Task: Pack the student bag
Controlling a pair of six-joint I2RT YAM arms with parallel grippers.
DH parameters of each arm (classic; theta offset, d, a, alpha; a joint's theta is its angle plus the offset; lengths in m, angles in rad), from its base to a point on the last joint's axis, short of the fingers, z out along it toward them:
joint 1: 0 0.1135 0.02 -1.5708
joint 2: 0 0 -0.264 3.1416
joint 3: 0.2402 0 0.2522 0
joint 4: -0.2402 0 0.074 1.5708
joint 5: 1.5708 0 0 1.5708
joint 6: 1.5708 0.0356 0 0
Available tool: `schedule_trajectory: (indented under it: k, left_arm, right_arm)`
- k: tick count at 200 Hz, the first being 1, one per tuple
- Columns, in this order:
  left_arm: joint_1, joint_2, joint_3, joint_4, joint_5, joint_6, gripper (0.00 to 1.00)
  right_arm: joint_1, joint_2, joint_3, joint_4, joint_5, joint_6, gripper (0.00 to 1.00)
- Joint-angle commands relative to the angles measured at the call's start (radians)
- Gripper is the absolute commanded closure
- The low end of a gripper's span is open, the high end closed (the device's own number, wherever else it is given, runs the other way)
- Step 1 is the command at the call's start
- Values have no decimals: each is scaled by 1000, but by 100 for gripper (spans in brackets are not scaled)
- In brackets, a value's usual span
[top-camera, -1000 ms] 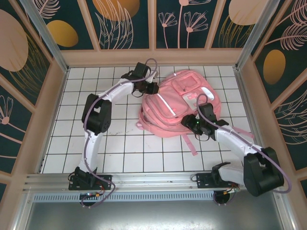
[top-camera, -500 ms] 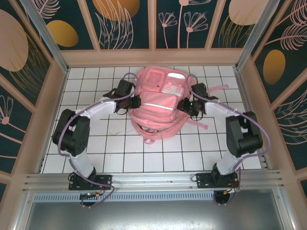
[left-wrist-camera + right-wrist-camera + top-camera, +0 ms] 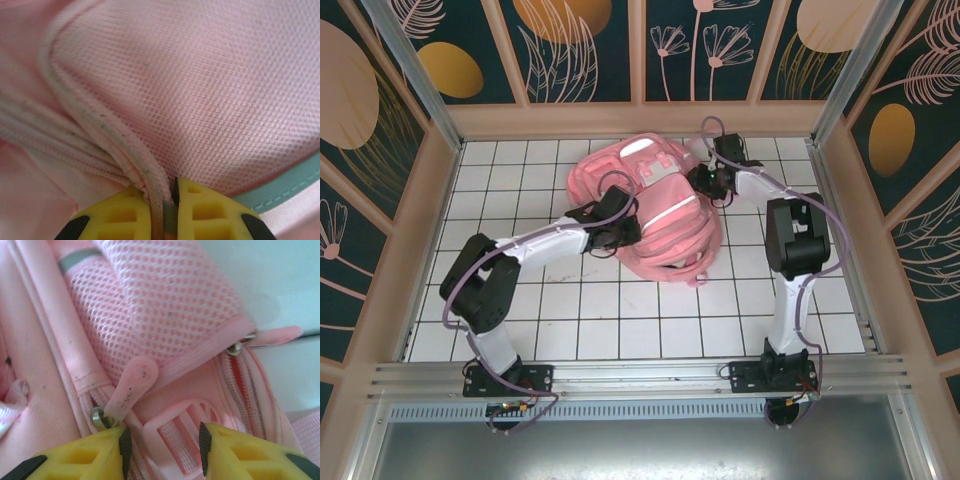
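Note:
The student bag (image 3: 665, 215), a large pink backpack with a pale strip, lies tilted at the back middle of the tiled table. My left gripper (image 3: 620, 228) is at the bag's left side. In the left wrist view it (image 3: 168, 210) is shut on a piped seam of the pink mesh fabric (image 3: 200, 90). My right gripper (image 3: 705, 182) is at the bag's upper right corner. In the right wrist view its jaws (image 3: 162, 445) are closed round a pink plastic strap buckle (image 3: 172, 427), beside a pink zipper pull (image 3: 132, 385) and a mesh pocket (image 3: 165, 305).
The white tiled table (image 3: 570, 310) is boxed in by wooden walls at the back (image 3: 640, 118), left (image 3: 425, 230) and right (image 3: 850, 220). The bag lies close to the back wall. A loose pink strap end (image 3: 700, 277) hangs off the bag's near side.
The bag has slid toward the back wall and turned, carried by both arms. The right gripper moved back along the bag's right side. The left gripper came round to its left front.

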Motion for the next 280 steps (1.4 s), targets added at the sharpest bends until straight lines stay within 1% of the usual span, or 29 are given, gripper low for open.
schedule_trajectory:
  k: [1, 13, 36, 43, 48, 57, 71, 77, 89, 106, 113, 152, 168, 181, 203, 225, 247, 265, 280]
  left_arm:
    - [-122, 92, 127, 66, 330, 80, 92]
    - [-131, 135, 184, 61, 337, 82, 89]
    - [-132, 214, 292, 64, 356, 77, 88]
    - [-132, 236, 328, 62, 363, 75, 86]
    - [-131, 253, 351, 62, 367, 72, 83]
    - [-132, 272, 385, 59, 367, 68, 74]
    - [-132, 278, 416, 48, 355, 69, 68]
    - [-131, 268, 420, 42, 341, 72, 63]
    - [-130, 240, 413, 31, 306, 79, 51]
    - [-127, 189, 394, 9, 253, 82, 38]
    - [-124, 164, 379, 4, 234, 83, 37]
    - [-85, -12, 209, 4, 117, 26, 34]
    - [-49, -78, 112, 18, 89, -14, 35]
    - [-19, -162, 17, 37, 66, -50, 35]
    - [32, -237, -107, 54, 34, -99, 34]
    - [61, -259, -188, 71, 17, -129, 33]
    - [84, -254, -273, 167, 66, -177, 33]
    - [97, -228, -309, 230, 103, -223, 33]
    - [103, -204, -325, 262, 119, -255, 34]
  right_arm:
    - [47, 68, 97, 8, -92, -35, 57]
    - [46, 82, 137, -5, -90, -43, 56]
    - [35, 102, 221, -34, -101, -64, 56]
    - [31, 112, 260, -61, -96, -75, 55]
    - [29, 117, 286, -81, -88, -83, 55]
    - [23, 121, 320, -108, -78, -90, 55]
    - [10, 101, 330, -121, -78, -89, 54]
    - [6, 87, 321, -119, -75, -88, 54]
    - [-3, 50, 289, -109, -58, -85, 52]
    - [-16, 8, 247, -112, -25, -74, 50]
    - [-22, -9, 228, -114, -7, -67, 50]
    - [-39, -178, 46, -49, 74, -44, 50]
    - [-37, -258, -34, -20, 81, -28, 50]
    - [-35, -326, -107, 8, 81, -12, 49]
    - [-9, -436, -220, 37, 81, -1, 49]
    - [40, -534, -324, 49, 103, -3, 50]
    - [102, -641, -445, 95, 123, 16, 50]
    - [168, -729, -563, 176, 119, 24, 51]
    - [244, -792, -655, 232, 169, 29, 51]
